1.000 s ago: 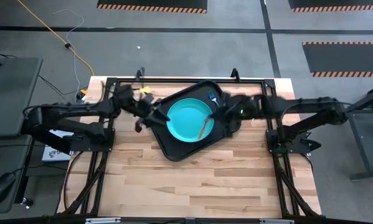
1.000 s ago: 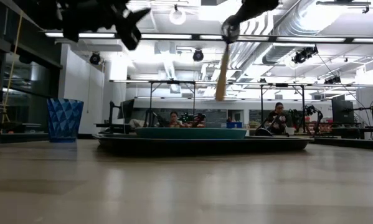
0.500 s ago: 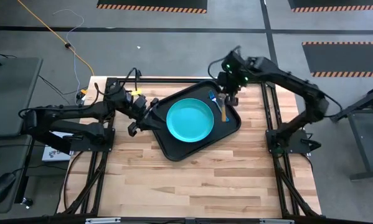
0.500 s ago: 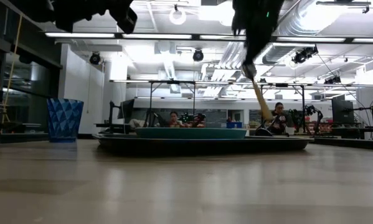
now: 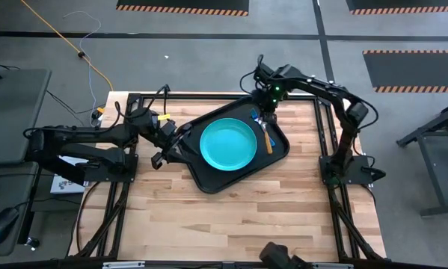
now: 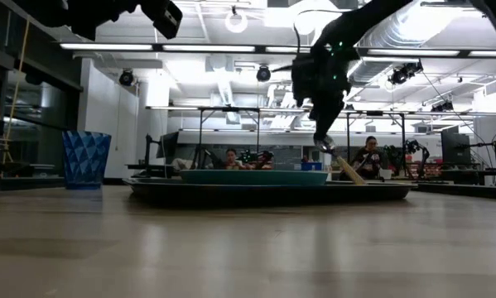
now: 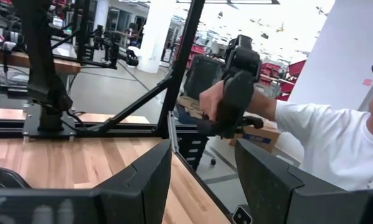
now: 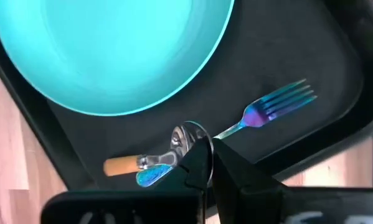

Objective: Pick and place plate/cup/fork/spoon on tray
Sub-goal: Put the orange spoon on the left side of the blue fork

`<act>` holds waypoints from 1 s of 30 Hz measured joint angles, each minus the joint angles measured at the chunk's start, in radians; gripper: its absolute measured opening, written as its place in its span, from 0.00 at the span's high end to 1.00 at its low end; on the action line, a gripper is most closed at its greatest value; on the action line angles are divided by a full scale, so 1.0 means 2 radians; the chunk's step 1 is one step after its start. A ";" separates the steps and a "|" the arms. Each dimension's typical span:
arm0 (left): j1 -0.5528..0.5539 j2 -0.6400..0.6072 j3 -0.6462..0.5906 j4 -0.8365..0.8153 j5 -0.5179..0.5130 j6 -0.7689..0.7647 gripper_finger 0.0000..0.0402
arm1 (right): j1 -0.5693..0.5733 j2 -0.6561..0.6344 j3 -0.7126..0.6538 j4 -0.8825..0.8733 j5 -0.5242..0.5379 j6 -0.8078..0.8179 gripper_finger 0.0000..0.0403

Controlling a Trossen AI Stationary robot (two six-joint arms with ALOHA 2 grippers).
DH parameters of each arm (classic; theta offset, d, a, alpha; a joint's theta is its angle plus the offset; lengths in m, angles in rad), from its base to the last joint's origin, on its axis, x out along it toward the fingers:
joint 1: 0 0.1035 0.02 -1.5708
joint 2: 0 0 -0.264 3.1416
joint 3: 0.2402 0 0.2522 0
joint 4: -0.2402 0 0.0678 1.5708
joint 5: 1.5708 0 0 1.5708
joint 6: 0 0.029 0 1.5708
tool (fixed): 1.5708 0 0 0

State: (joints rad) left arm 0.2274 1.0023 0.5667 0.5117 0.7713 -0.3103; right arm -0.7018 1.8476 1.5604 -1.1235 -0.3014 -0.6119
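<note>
Orange-handled spoon (image 5: 267, 139) lies beside teal plate (image 5: 228, 144) on tray (image 5: 209, 179).

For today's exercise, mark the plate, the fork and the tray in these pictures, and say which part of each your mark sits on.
plate (image 5: 228, 145): high view, centre of its teal face.
fork (image 8: 279, 104): right wrist view, on the tines of its metal head.
tray (image 5: 209, 183): high view, bare black floor at the corner nearest the table's front.
</note>
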 joint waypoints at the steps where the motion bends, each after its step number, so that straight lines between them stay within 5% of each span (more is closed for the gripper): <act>1: 0.000 0.000 0.000 0.000 0.000 0.000 0.59 | 0.000 0.006 0.000 0.004 -0.002 -0.002 1.00; 12: 0.000 0.000 0.000 -0.003 0.000 0.008 0.59 | -0.001 0.046 0.000 0.075 0.020 -0.002 0.99; 30: 0.000 0.000 0.000 -0.011 0.000 0.008 0.59 | 0.008 0.105 0.000 0.149 0.064 0.004 0.84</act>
State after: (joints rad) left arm 0.2272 1.0023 0.5663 0.4896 0.7712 -0.2947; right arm -0.6852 2.0583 1.5612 -0.8264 -0.1744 -0.6032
